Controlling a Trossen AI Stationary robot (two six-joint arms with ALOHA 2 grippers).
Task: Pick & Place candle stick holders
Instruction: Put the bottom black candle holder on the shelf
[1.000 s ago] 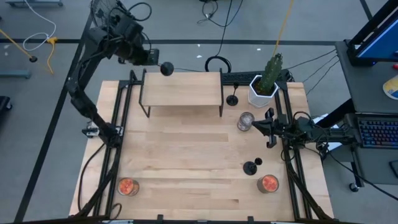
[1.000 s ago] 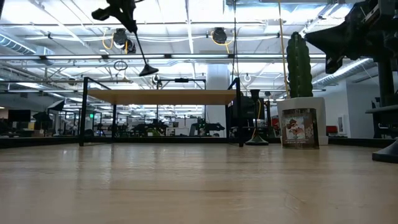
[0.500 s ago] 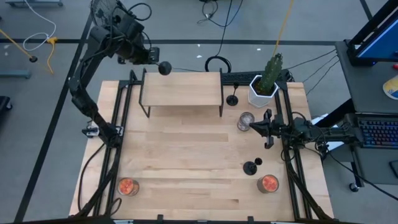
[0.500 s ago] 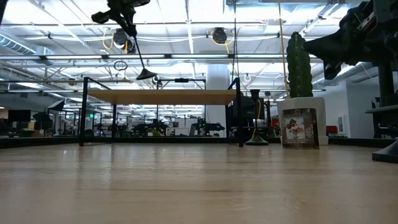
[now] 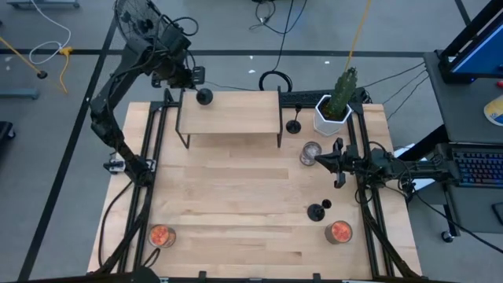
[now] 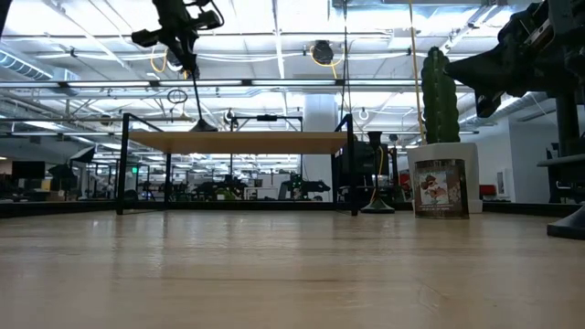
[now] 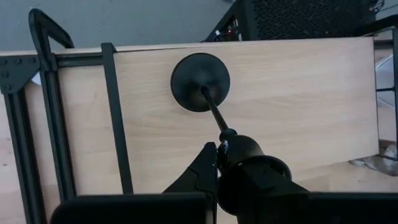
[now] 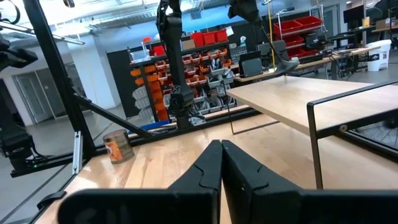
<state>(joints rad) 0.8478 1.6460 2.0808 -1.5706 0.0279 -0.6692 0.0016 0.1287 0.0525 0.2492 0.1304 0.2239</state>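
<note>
Black candle stick holder (image 7: 200, 82), pinched by the left tool (image 7: 219, 163), sat on the wooden shelf's (image 5: 236, 112) far left. Next: let go. The right tool (image 5: 324, 159) waited, closed.

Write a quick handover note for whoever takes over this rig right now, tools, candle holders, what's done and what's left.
Left tool: shut on the held candle holder by its stem, base at the raised shelf top, left end, not released.
Right tool: shut, holding nothing, waiting above the table's right side.
Second holder stands by the potted cactus; third holder stands front right.
Left: release the first, then the other two.
</note>
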